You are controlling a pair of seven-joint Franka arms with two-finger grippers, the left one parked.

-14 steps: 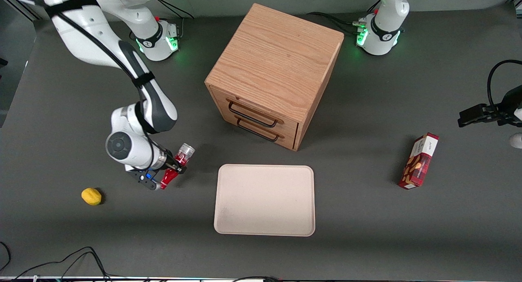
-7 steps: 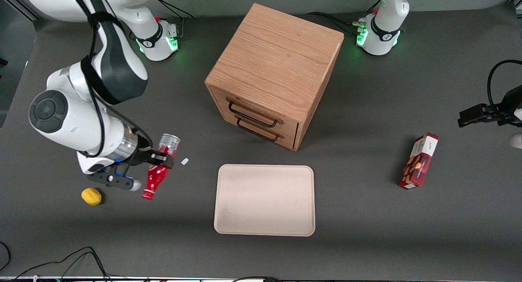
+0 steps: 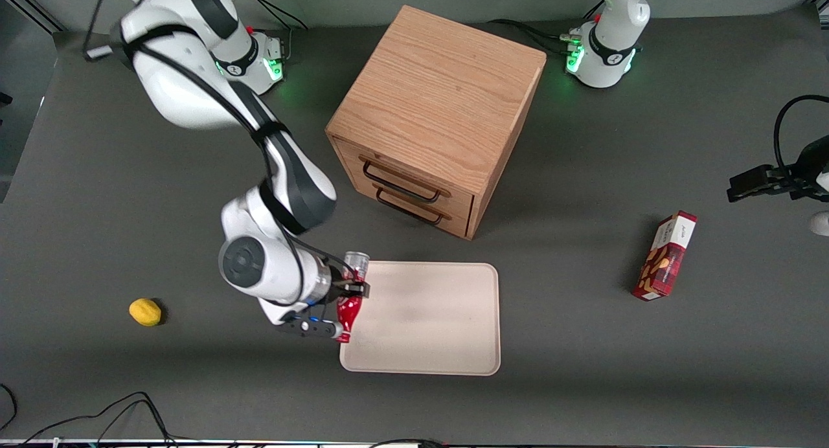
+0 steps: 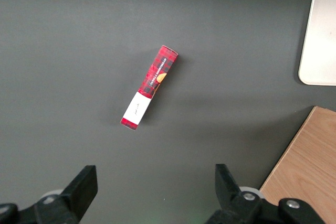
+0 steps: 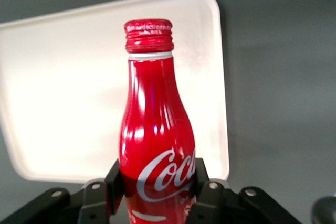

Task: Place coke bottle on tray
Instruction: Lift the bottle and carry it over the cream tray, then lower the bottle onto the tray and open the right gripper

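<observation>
My right gripper (image 3: 348, 297) is shut on the coke bottle (image 3: 348, 313), a slim red bottle with a white script logo, red cap and silvery base. It holds the bottle tilted, cap pointing toward the front camera, in the air above the edge of the cream tray (image 3: 434, 331) nearest the working arm's end of the table. In the right wrist view the bottle (image 5: 156, 140) sits between the two black fingers (image 5: 114, 184), with the tray (image 5: 68, 87) beneath it.
A wooden two-drawer cabinet (image 3: 437, 111) stands farther from the front camera than the tray. A yellow lemon (image 3: 145, 311) lies toward the working arm's end. A red snack box (image 3: 666, 256) lies toward the parked arm's end and shows in the left wrist view (image 4: 149, 87).
My gripper has carried the bottle up off the table near the lemon, then sideways to the tray's edge. The bottle stays gripped.
</observation>
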